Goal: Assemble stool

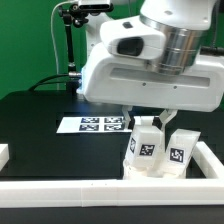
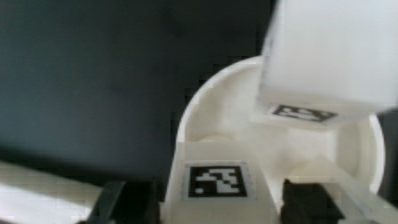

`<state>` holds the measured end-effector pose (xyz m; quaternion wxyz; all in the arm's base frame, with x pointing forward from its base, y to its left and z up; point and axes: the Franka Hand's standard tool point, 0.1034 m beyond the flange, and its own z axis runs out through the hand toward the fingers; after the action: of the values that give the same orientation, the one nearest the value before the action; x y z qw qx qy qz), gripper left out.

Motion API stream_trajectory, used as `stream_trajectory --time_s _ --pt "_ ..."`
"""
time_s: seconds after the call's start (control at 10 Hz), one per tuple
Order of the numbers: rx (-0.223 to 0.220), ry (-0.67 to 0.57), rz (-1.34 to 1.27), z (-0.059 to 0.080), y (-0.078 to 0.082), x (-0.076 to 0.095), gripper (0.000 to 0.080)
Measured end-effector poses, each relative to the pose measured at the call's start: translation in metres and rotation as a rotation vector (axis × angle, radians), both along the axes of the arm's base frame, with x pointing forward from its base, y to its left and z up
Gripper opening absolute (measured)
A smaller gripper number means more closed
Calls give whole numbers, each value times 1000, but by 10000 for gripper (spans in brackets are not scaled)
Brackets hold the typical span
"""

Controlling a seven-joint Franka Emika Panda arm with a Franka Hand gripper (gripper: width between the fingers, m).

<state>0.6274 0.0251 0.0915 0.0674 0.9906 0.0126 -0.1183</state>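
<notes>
Black tabletop [image 1: 40, 120] carried everything, with a white rail [image 1: 110, 188] along its near edge. Just behind that rail, toward the exterior view's right, stood the stool parts: two tagged legs, one leg [image 1: 145, 148] under the arm and a second leg [image 1: 181, 150] just beside it. The second leg leaned to the right, both tags facing the camera. The gripper [image 1: 146, 122] came down at a slight tilt over the first leg; its fingers [image 2: 306, 197] looked about half open and seemed clamped on the leg's sides. That hold probably served to steer or screw the leg into the seat [image 2: 240, 110], whose round white rim curved behind it in the wrist view. Whether the leg was already seated I could not tell. Farther back lay the marker board [image 1: 92, 124], flat and apart.
</notes>
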Motion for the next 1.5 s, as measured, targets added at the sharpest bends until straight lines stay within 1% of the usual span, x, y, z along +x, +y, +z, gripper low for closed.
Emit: stream_trajectory --time_s 0.1,0.2,0.4,0.7,0.8,0.9,1.2,1.5 --pt "13 -13 -66 1 0 1 334" --pt "14 -16 -97 1 1 1 334" --pt "-23 -35 -252 1 2 1 334" --pt "-65 -56 -424 0 4 1 334" --pt "-72 -60 -453 0 4 1 334" --pt "-77 -91 -569 -1 4 2 334" --pt "-125 -159 -844 0 14 -2 334" --pt "-156 -172 -1000 -1 16 -3 334"
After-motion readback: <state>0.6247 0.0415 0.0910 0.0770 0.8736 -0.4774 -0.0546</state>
